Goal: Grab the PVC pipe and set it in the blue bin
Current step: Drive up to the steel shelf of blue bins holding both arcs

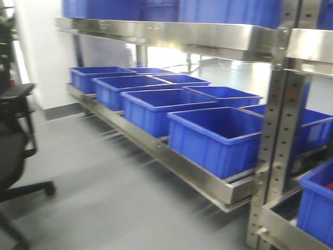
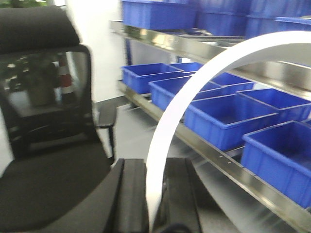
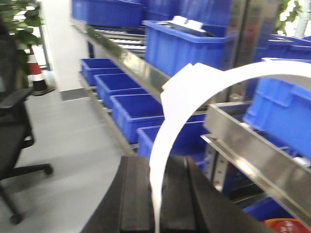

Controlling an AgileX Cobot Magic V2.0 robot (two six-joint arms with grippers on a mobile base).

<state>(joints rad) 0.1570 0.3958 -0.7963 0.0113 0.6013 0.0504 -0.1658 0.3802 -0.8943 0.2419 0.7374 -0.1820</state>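
Observation:
In the left wrist view a white curved strip of PVC pipe (image 2: 194,87) rises from between the black fingers of my left gripper (image 2: 155,194), which is shut on it, and arcs up to the right. My right gripper (image 3: 158,194) is likewise shut on a white curved PVC pipe piece (image 3: 194,92). Whether these are one piece or two I cannot tell. Open blue bins (image 1: 203,146) stand in a row on the low steel shelf; the row also shows as blue bins (image 2: 218,128) and blue bins (image 3: 129,119) in the wrist views. Neither gripper shows in the front view.
A black office chair (image 1: 13,151) stands on the grey floor at the left, close to my left gripper as the chair (image 2: 43,97). A perforated steel post (image 1: 276,130) and the shelf rail (image 1: 197,177) lie to the right. More blue bins sit on upper shelves. A traffic cone (image 3: 36,73) stands far back.

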